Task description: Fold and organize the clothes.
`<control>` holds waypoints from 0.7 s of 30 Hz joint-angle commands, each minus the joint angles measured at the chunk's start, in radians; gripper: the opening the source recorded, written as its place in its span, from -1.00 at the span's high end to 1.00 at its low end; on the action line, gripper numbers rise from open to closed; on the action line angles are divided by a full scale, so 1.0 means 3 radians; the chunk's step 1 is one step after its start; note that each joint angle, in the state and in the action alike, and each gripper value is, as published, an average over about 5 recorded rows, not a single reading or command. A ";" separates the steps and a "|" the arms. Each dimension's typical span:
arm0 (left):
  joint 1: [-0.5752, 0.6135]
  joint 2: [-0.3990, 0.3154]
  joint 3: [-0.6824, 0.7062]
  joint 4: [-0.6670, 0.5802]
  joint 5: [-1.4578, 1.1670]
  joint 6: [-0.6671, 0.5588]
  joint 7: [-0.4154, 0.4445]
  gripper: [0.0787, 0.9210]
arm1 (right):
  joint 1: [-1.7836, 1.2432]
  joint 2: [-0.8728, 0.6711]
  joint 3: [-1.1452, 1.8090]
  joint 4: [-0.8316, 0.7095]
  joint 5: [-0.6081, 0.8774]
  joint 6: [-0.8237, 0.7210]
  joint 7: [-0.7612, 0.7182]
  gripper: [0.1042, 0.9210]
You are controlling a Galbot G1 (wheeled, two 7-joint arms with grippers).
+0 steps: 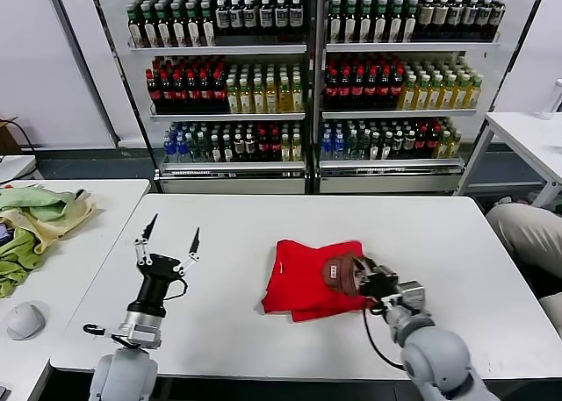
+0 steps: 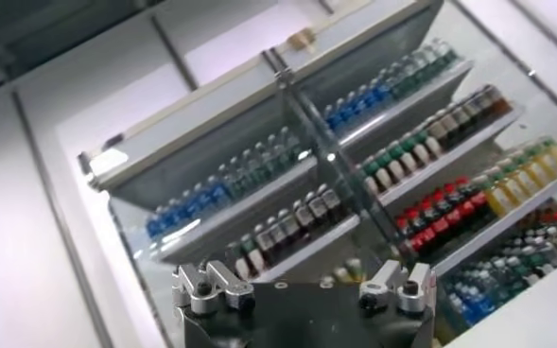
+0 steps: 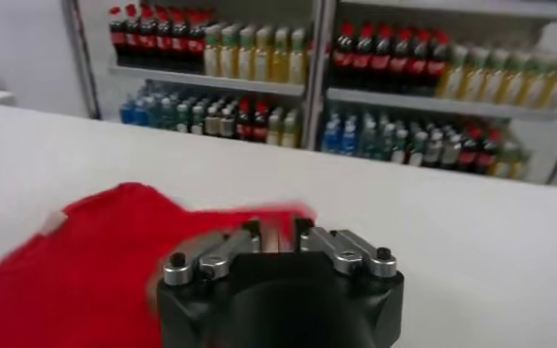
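White table (image 1: 263,234), stocked bottle shelves (image 1: 307,76) behind.

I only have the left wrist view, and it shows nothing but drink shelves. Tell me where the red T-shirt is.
Observer: The red T-shirt lies flat and folded near the middle of the white table.
Operator: Report the right hand.
Observer: The right hand is low at the shirt's right edge, beside the brown print. I cannot tell whether it grips the cloth.
Operator: Now place my left hand.
Observer: The left hand stands upright and open over the table, left of the shirt and apart from it.
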 commanded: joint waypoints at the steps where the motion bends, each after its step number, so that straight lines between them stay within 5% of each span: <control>1: -0.0110 0.0033 0.0250 0.0084 0.0431 -0.0469 0.0076 -0.77 | -0.0436 -0.0193 0.0893 0.0292 -0.0554 0.0333 -0.0245 0.28; 9: -0.0508 0.0060 0.0198 0.0326 0.0618 -0.0641 0.0114 -0.77 | -0.0307 -0.0244 0.1199 0.0079 -0.0559 0.0766 -0.0187 -0.25; 15: -0.0513 0.0168 0.0189 0.0375 -0.0703 -0.0166 0.0401 -0.77 | 0.0089 -0.0253 0.1018 -0.0216 -0.0553 0.0879 -0.0182 -0.65; 21: -0.0510 0.0158 0.0074 0.0502 -0.0813 -0.0119 0.0412 -0.77 | 0.0451 -0.0180 0.0654 -0.0489 -0.0702 0.0879 -0.0131 -0.76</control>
